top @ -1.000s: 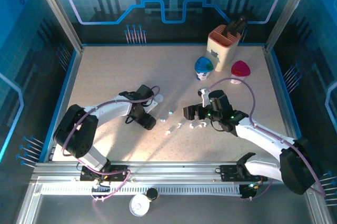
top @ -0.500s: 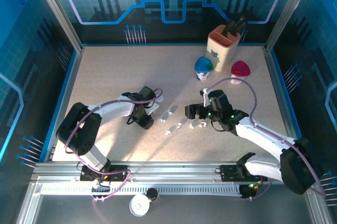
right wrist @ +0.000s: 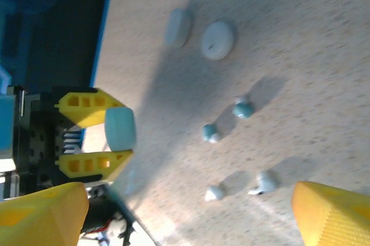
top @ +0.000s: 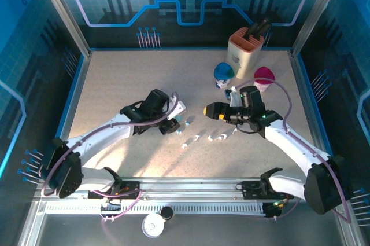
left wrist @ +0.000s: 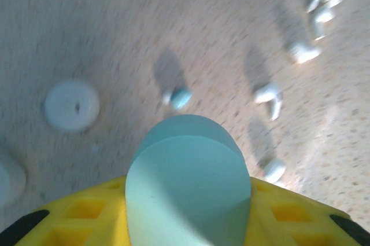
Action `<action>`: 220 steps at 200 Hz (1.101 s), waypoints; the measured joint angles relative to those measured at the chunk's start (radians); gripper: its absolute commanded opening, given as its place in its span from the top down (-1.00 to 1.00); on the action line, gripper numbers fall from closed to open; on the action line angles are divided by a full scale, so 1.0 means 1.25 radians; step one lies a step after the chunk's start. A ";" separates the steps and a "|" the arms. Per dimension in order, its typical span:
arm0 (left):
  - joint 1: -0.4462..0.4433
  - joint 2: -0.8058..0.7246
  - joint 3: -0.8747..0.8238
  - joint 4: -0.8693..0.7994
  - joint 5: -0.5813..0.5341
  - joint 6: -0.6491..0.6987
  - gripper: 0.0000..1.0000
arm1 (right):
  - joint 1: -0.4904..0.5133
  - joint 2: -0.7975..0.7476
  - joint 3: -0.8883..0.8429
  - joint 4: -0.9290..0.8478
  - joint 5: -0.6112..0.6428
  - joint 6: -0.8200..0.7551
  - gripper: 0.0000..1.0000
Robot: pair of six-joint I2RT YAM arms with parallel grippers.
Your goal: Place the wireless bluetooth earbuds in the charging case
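Observation:
My left gripper (top: pixel 171 125) is shut on a pale blue pebble-shaped charging case (left wrist: pixel 188 179), held well above the table between the yellow fingers (left wrist: pixel 87 211). The right wrist view shows the same case (right wrist: pixel 120 129) in that grip from the side. Several tiny earbuds lie on the table past it: a pale blue one (left wrist: pixel 180 97), white ones (left wrist: pixel 269 95) (left wrist: pixel 303 55), and more (top: pixel 196 138) (top: pixel 217 137) between the two arms. My right gripper (top: pixel 210 110) hovers to the right of them, open, with nothing between its fingers (right wrist: pixel 332 211).
Two loose cases lie on the table, one pale blue (right wrist: pixel 178 28) and one white (right wrist: pixel 218 40) (left wrist: pixel 72 105). At the back right stand a beige holder (top: pixel 245 49), a blue-topped object (top: pixel 224 73) and a magenta one (top: pixel 263 77).
The left gripper closed on the pale blue case and carried it right toward the earbuds. The right gripper rose.

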 measured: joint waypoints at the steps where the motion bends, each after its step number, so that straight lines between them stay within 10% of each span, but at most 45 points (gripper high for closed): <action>1: -0.002 -0.001 0.000 0.002 0.002 0.002 0.18 | 0.000 0.000 0.000 0.001 -0.003 0.000 -0.72; 133: -0.102 0.017 0.050 0.070 0.052 0.113 0.17 | 0.085 0.108 0.024 0.092 -0.152 0.126 -0.34; 179: -0.116 0.023 0.054 0.081 0.054 0.113 0.17 | 0.096 0.123 0.027 0.102 -0.164 0.137 0.08; 220: -0.116 0.026 0.054 0.091 0.053 0.113 0.16 | 0.098 0.120 0.035 0.099 -0.161 0.136 -0.04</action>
